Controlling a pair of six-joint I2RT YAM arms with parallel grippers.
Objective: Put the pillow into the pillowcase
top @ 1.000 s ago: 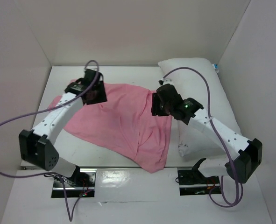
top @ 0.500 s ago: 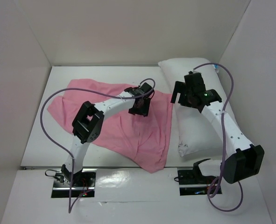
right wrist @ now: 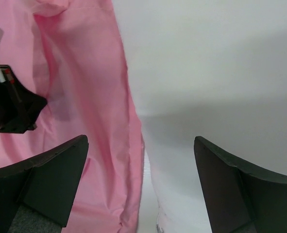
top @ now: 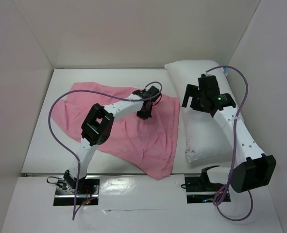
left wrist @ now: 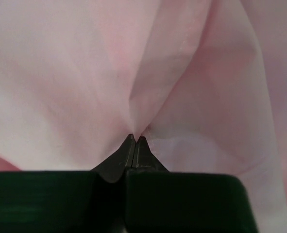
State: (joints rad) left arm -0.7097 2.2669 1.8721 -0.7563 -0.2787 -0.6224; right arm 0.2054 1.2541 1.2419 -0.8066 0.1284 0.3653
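Table (top: 109, 76): pillowcase (top: 124, 136) spread left of centre, pillow (top: 204, 141) just beside it along the right edge | Step: opening the case (pillow not yet inside) | Left gripper (left wrist: 135, 141) pinched on a pillowcase fold; right gripper (right wrist: 141, 141) spread wide, empty, over the pillow's inner edge | Next: likely lift the top layer to find the mouth

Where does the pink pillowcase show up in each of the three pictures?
Top external: pillowcase left of centre, beside the pillow.
Left wrist: fills the whole picture.
Right wrist: left half.
Shared landmark: the left gripper, shut on its fabric.
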